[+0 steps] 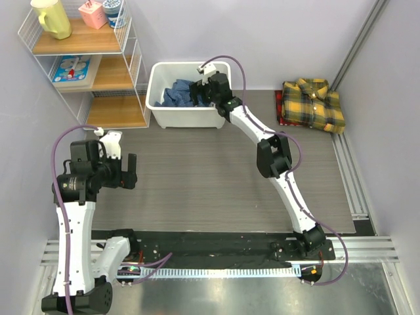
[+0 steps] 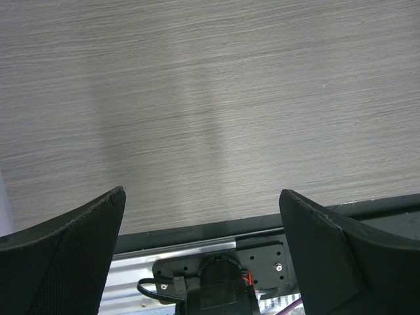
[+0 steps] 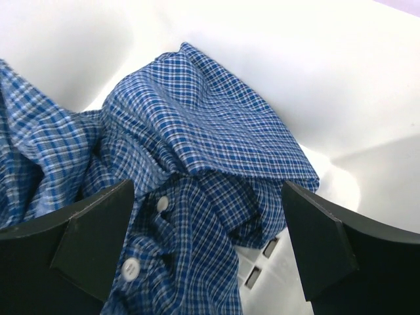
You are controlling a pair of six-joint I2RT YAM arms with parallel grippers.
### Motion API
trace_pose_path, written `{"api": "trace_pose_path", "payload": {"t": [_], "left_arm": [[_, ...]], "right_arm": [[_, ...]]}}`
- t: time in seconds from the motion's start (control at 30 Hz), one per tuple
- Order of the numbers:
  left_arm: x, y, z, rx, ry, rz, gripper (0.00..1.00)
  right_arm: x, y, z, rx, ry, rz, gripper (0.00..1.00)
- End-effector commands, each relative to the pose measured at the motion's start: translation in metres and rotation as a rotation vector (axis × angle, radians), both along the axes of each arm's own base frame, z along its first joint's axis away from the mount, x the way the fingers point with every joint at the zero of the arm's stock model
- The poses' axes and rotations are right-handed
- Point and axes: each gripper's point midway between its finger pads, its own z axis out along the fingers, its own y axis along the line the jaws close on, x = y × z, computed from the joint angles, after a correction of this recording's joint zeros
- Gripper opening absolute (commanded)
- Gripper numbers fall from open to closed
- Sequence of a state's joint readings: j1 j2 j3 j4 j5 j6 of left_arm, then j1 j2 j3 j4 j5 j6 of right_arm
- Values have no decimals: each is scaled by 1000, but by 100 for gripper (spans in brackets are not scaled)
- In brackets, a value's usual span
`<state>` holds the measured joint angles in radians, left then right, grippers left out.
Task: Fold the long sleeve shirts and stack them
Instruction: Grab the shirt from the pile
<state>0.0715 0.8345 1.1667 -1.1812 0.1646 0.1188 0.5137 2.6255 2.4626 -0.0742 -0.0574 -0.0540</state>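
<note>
The blue checked shirt [image 1: 176, 93] lies crumpled in a white bin [image 1: 187, 115] at the back; up close in the right wrist view [image 3: 197, 151] its white buttons show. My right gripper [image 1: 201, 93] is open, reaching into the bin, its fingers on either side of the cloth and just above it [image 3: 207, 243]. The yellow-and-dark plaid shirt [image 1: 314, 104] lies folded on the table at the back right. My left gripper [image 1: 131, 172] is open and empty above the bare table at the left, also seen in the left wrist view [image 2: 202, 226].
A wire shelf unit [image 1: 85, 65] with wooden boards stands at the back left, holding a yellow jug [image 1: 51, 17] and small items. A metal rail [image 1: 351, 177] runs along the right edge. The arm bases sit on a black bar [image 1: 210, 249] at the near edge.
</note>
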Motion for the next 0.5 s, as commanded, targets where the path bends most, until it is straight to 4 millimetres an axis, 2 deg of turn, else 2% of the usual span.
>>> {"api": "trace_pose_path", "payload": {"t": [0.0, 0.03, 0.07, 0.23, 0.3, 0.4, 0.47], "left_arm": [[2, 8, 12, 43, -41, 8, 100], [3, 8, 11, 46, -39, 11, 100], [3, 9, 11, 53, -41, 9, 100], [5, 16, 10, 66, -34, 36, 100], [5, 17, 11, 67, -38, 43, 100], [7, 23, 10, 78, -34, 70, 100], [8, 27, 10, 81, -34, 86, 100]], "right_arm": [[14, 11, 17, 47, -128, 9, 100], [16, 13, 16, 48, -145, 14, 100], [17, 16, 6, 39, -144, 18, 100], [23, 22, -16, 14, -176, 49, 100], [22, 26, -27, 5, -184, 75, 95], [23, 29, -29, 2, -213, 96, 81], [24, 30, -31, -3, -232, 105, 55]]}}
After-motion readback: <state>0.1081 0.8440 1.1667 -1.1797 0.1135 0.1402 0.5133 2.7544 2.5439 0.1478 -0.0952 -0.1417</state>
